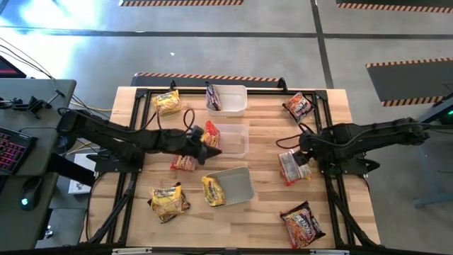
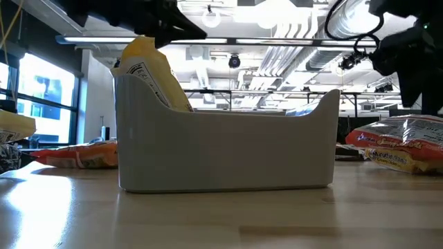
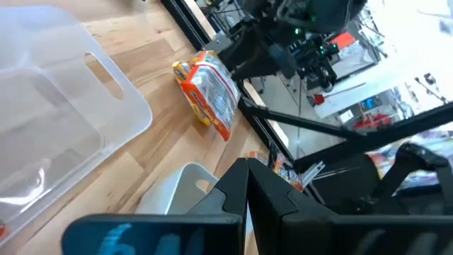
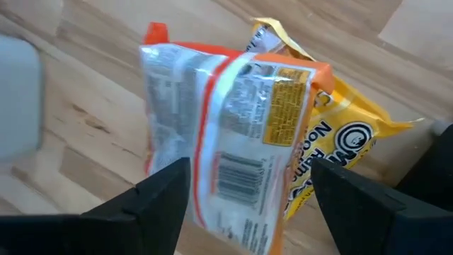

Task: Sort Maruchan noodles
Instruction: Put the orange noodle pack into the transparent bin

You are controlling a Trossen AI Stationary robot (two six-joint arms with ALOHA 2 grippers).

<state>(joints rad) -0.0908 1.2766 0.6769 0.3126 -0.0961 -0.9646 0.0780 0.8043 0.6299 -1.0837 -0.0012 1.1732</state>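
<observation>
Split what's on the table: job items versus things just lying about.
Job:
yellow packets
red packets
packet pile under right gripper
tubs

Lying about:
keyboard
mouse

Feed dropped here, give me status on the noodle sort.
Left gripper shut, by the middle tub. Right gripper open, straddling an orange packet on a yellow one. Nothing blocking.
</observation>
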